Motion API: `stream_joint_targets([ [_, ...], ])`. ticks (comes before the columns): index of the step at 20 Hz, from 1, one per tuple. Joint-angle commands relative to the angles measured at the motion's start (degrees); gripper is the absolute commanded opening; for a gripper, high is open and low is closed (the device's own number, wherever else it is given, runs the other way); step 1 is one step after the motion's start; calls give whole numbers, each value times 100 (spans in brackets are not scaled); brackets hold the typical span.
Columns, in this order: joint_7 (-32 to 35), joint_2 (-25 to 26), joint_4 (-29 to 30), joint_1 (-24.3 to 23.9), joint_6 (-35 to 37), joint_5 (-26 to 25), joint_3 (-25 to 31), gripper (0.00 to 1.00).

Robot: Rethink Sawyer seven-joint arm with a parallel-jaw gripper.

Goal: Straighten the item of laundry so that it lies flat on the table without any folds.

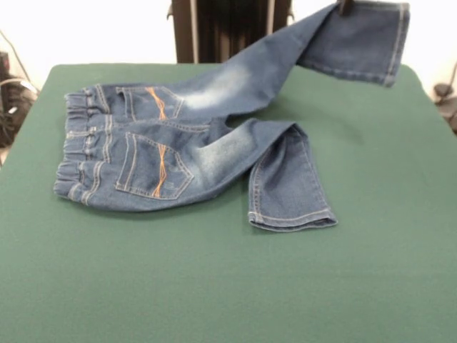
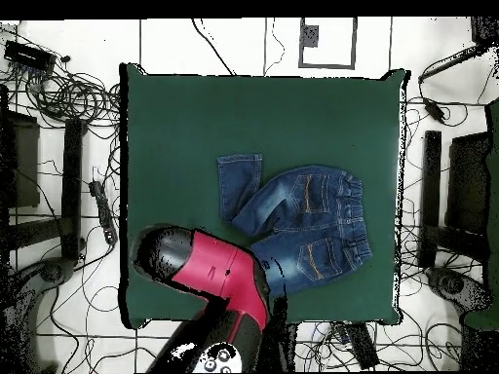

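The blue denim jeans (image 1: pixel 164 157) lie back side up on the green table (image 1: pixel 214 286), with the waistband at the left in the front view. One leg (image 1: pixel 289 186) is folded back on itself, its hem towards the table's front. The other leg (image 1: pixel 357 39) is lifted off the table towards the top right. My gripper (image 1: pixel 345 6) shows only as dark tips at the top edge, shut on that leg near its hem. In the overhead view the jeans (image 2: pixel 312 219) lie right of centre on the table (image 2: pixel 195 127), and the red arm (image 2: pixel 219 273) hides the gripper and the lifted leg.
The robot's dark pedestal (image 1: pixel 228 28) stands behind the table's far edge. Cables (image 2: pixel 68 97) and black stands (image 2: pixel 434 195) surround the table on the floor. Dark gear (image 1: pixel 11 100) sits off the table's left edge in the front view.
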Motion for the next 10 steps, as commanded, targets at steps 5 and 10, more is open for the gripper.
stream_joint_targets([
  [5, 632, 621, 383, -141, -1286, 375, 1270, 0],
  [10, 806, 793, 453, -96, -1807, 491, 1507, 0],
])
